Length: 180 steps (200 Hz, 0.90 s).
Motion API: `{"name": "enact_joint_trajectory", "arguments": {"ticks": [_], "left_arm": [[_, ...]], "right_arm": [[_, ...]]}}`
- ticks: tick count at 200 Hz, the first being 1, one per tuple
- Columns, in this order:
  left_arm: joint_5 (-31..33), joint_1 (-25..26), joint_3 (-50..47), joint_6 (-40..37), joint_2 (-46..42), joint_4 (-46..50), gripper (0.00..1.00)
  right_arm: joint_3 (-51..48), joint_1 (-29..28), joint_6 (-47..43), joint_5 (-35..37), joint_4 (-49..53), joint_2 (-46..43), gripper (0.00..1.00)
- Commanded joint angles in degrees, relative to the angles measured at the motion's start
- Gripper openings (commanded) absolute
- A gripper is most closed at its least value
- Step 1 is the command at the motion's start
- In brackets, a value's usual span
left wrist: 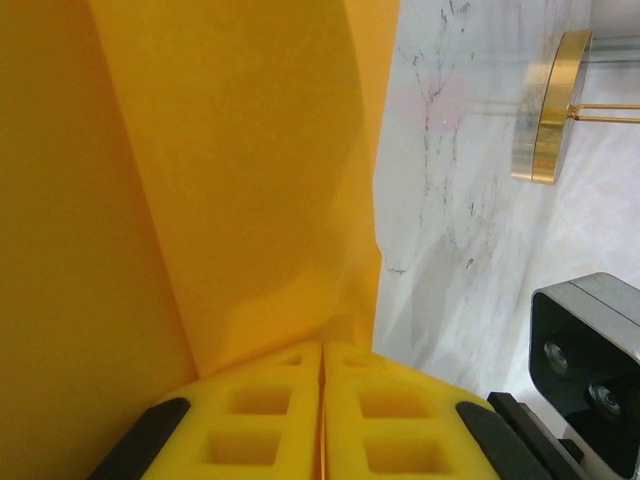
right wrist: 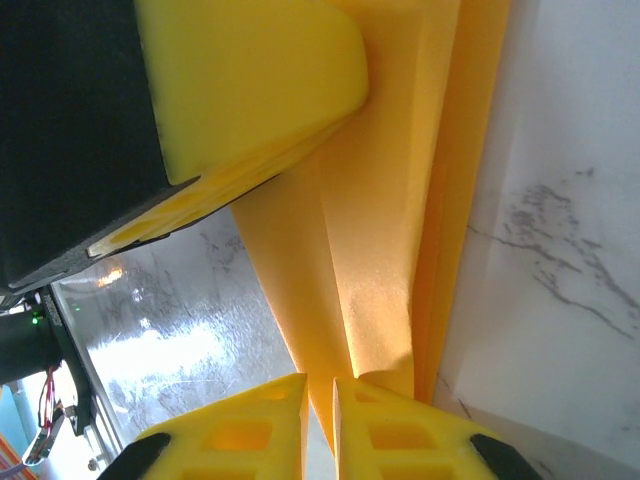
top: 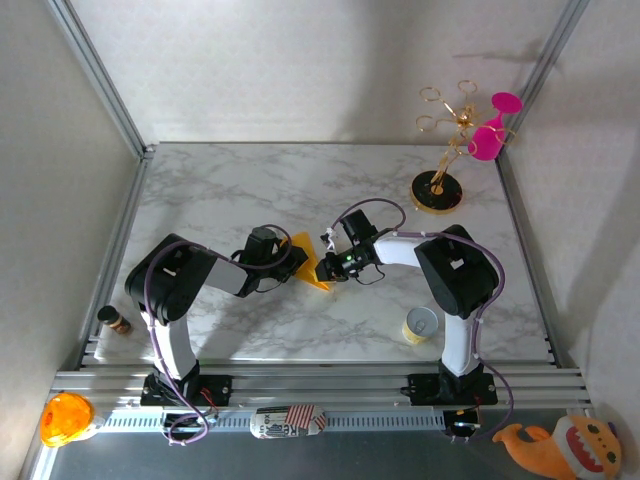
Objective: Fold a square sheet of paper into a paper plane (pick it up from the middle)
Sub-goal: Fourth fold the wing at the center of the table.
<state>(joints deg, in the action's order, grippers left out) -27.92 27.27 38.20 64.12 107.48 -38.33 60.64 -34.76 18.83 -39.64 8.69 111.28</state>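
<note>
Marble table [top: 250,190]: one folded yellow paper [left wrist: 250,150]; two grippers, left gripper [left wrist: 322,372] pinching it, right gripper [right wrist: 320,392] part open at it.

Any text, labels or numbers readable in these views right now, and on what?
No text is legible.
On the striped can lying at the near rail: label print too small and blurred to read.
On the small brown jar: no readable label.
On the yellow paper: blank where visible.

Fingers [left wrist: 250,440] pinch yellow paper [left wrist: 240,170] — marble table [left wrist: 450,220] beside.
</note>
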Motion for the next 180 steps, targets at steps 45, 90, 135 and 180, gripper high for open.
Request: {"name": "enact_joint_trajectory", "arguments": {"ticks": [45, 90, 135, 180], "left_arm": [[2.24, -0.81, -1.18, -0.68, 2.38, 9.21, 0.1], [2.35, -0.81, -1.19, -0.4, 2.56, 9.5, 0.09], [2.52, -0.81, -0.93, -0.05, 2.76, 10.15, 0.1], [2.48, -0.84, -0.49, -0.2, 2.91, 10.88, 0.09]], "right_arm": [[-1.05, 0.03, -1.76, -1.46, 3.28, 0.44, 0.16], [-1.29, 0.05, -2.38, 0.37, 4.58, 1.11, 0.16], [-1.06, -0.3, -2.46, 3.52, 5.61, 2.75, 0.14], [-3.0, -0.33, -2.61, 3.37, 7.06, -1.94, 0.14]]}}
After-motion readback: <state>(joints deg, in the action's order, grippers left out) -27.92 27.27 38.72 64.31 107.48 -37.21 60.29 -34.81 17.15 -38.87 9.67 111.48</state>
